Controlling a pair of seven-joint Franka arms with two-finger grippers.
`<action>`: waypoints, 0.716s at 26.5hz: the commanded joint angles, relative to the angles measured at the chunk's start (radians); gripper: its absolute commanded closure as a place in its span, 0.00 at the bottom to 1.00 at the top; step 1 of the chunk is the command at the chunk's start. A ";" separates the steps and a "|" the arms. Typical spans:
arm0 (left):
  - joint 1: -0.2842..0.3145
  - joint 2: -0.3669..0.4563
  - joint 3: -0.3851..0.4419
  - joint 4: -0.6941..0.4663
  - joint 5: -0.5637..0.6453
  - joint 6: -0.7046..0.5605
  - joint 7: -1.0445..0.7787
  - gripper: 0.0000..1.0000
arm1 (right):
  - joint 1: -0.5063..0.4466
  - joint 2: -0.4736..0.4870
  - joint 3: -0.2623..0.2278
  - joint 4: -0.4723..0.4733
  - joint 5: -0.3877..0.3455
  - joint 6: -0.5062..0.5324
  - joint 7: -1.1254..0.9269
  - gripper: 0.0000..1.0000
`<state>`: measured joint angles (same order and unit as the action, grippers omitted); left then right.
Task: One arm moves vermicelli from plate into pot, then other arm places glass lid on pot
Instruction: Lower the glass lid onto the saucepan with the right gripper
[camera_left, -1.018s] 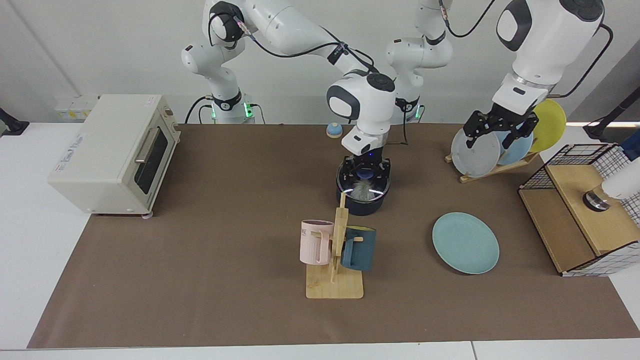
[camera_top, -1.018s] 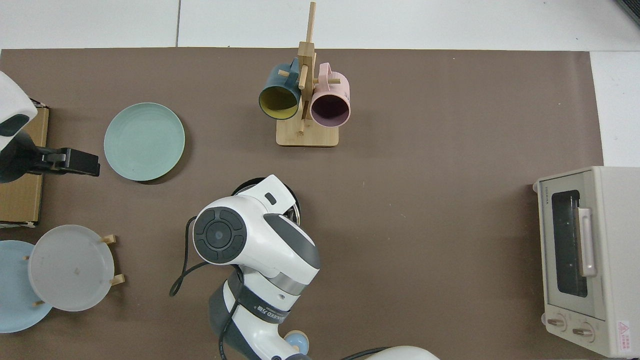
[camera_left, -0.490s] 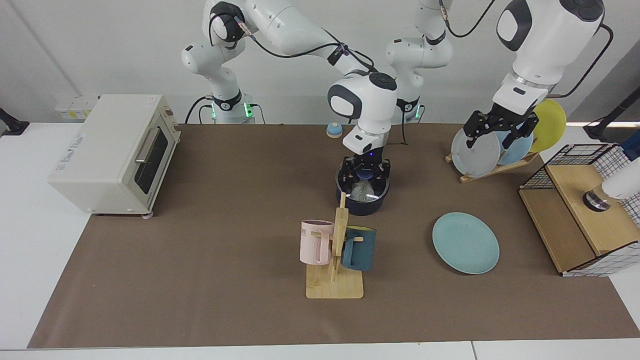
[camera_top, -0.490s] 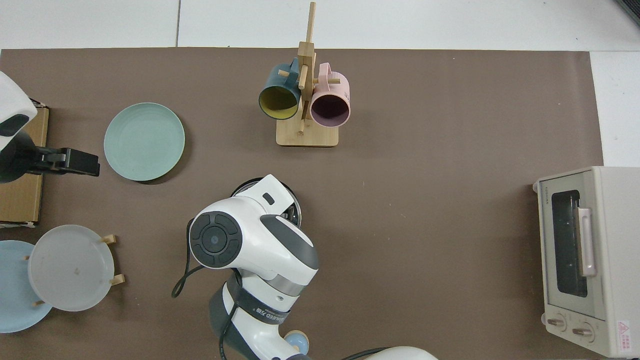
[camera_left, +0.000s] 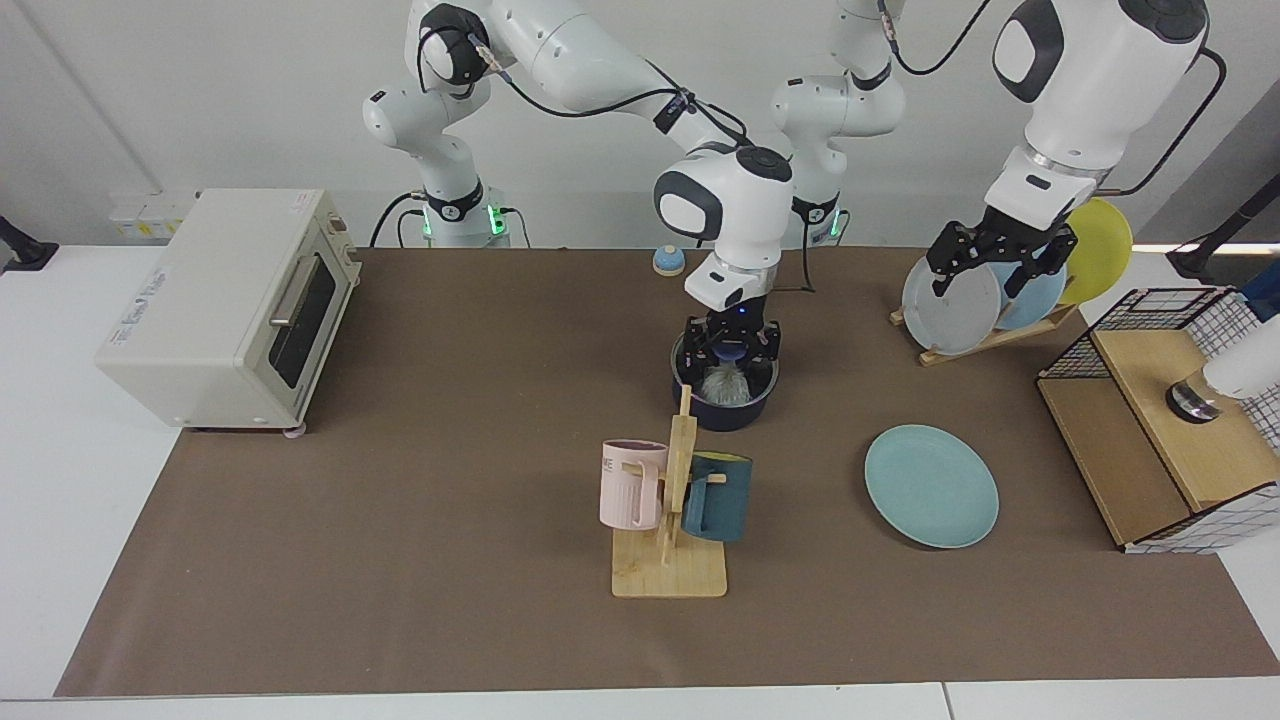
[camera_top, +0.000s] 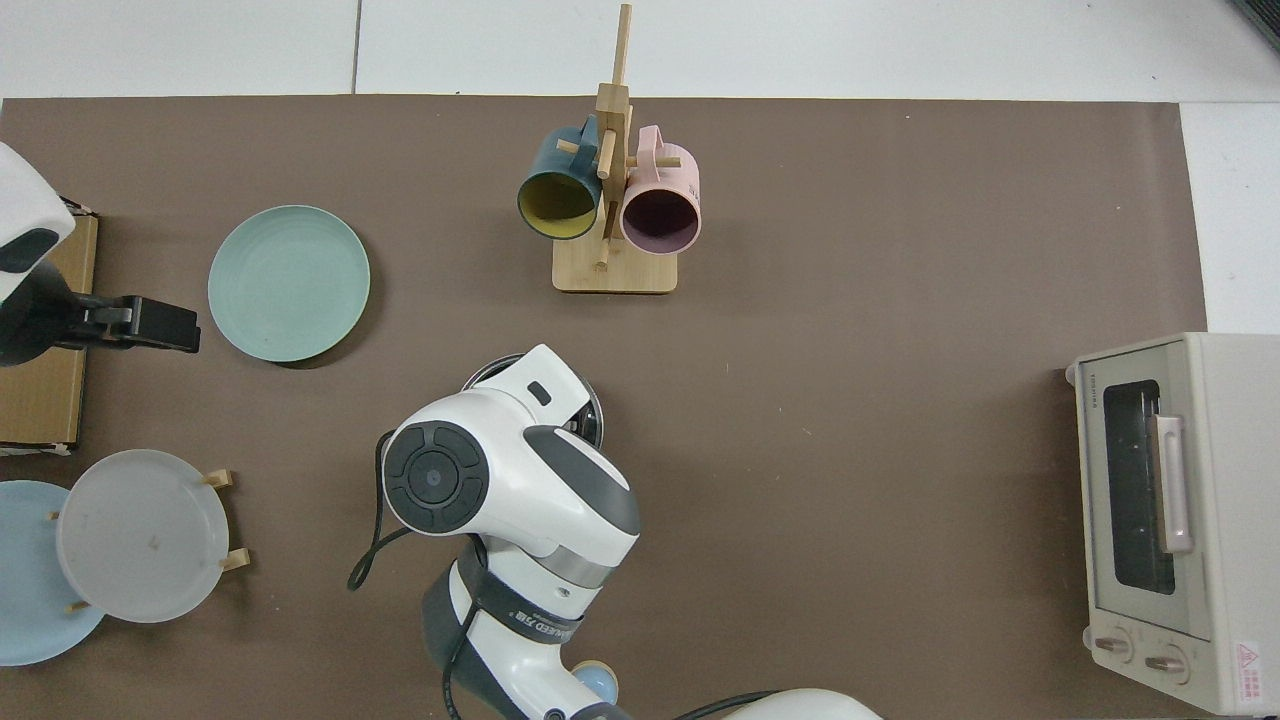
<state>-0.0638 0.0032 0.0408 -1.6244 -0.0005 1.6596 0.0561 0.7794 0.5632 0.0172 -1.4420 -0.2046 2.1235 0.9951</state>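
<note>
1. The right gripper (camera_left: 729, 347) is held straight down over the pot (camera_left: 727, 392), its fingers set at either side of the blue knob of the glass lid (camera_left: 728, 378); whether the knob is gripped or freed cannot be told from either view

2. The glass lid appears to be seated on the pot's rim or just above it; which of the two cannot be decided, since the right arm's wrist hides most of the pot in the top view

3. The vermicelli (camera_left: 719, 381) is seen as a pale tangle inside the pot, under the glass, so the first half of the task is judged done

4. The plate (camera_left: 931, 485) is left bare on the brown mat, well apart from the pot, as would be expected once its load has been carried off

5. The left gripper (camera_left: 990, 262) is kept raised in front of the rack of upright plates (camera_left: 950, 300), its fingers spread and nothing held; this arm is waiting, parked clear of the pot so that the other is not obstructed

6. The mug stand (camera_left: 670, 530) is placed just in front of the pot, its tall post overlapping the pot's near side in the facing view, which is judged a thing to be avoided on withdrawal
</note>
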 joint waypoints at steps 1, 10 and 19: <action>-0.001 -0.025 0.002 -0.028 -0.015 0.000 -0.010 0.00 | -0.012 0.015 0.006 0.003 -0.033 0.029 0.039 1.00; -0.002 -0.025 0.002 -0.028 -0.016 0.000 -0.010 0.00 | -0.022 0.009 0.006 0.009 -0.019 0.024 0.039 0.12; -0.001 -0.025 0.002 -0.026 -0.015 0.000 -0.010 0.00 | -0.097 -0.110 0.006 0.008 -0.016 -0.057 0.019 0.02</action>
<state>-0.0638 0.0031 0.0408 -1.6246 -0.0005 1.6596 0.0560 0.7352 0.5350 0.0080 -1.4177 -0.2050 2.1216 0.9972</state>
